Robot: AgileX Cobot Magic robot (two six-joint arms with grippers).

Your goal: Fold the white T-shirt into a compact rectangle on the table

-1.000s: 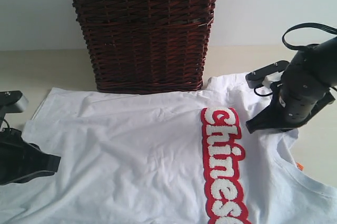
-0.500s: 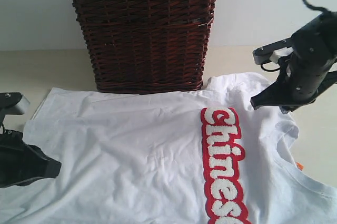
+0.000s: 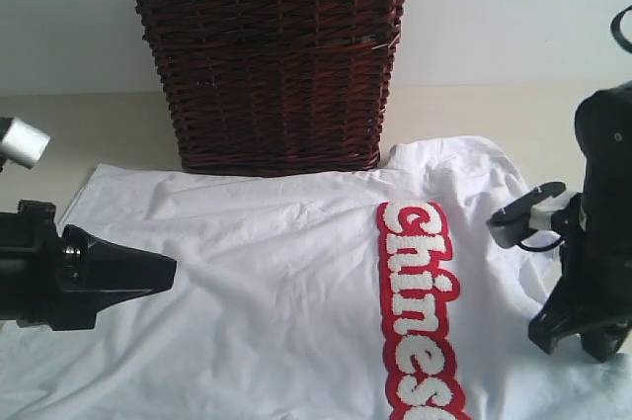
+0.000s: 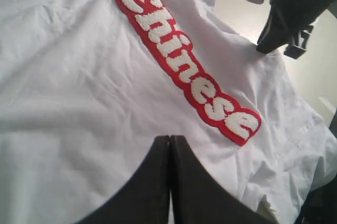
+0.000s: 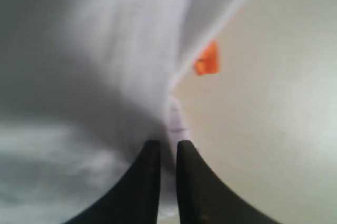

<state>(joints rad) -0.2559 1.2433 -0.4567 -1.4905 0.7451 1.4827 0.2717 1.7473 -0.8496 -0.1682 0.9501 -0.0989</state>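
The white T-shirt [image 3: 296, 272] lies spread on the table [image 3: 99, 128], its red-outlined lettering [image 3: 420, 311] running toward the near edge. My left gripper [image 3: 170, 270] hovers over the shirt's left part, fingers pressed together and holding nothing; the left wrist view shows its tips [image 4: 169, 138] above plain fabric [image 4: 79, 76] short of the lettering [image 4: 184, 66]. My right gripper [image 3: 578, 341] is down at the collar on the right. In the right wrist view its fingers [image 5: 167, 144] stand almost together with the collar's white edge [image 5: 176, 116] between them, next to the orange tag [image 5: 206, 59].
A dark brown wicker basket [image 3: 267, 54] with a lace-trimmed liner stands behind the shirt, touching its far edge. Bare table [image 3: 553, 114] shows to the right of the basket and beside the collar [image 5: 274, 129].
My right gripper has come from the far sleeve down to the near collar. My left gripper has risen and pushed rightward over the shirt. The shirt's body has barely shifted.
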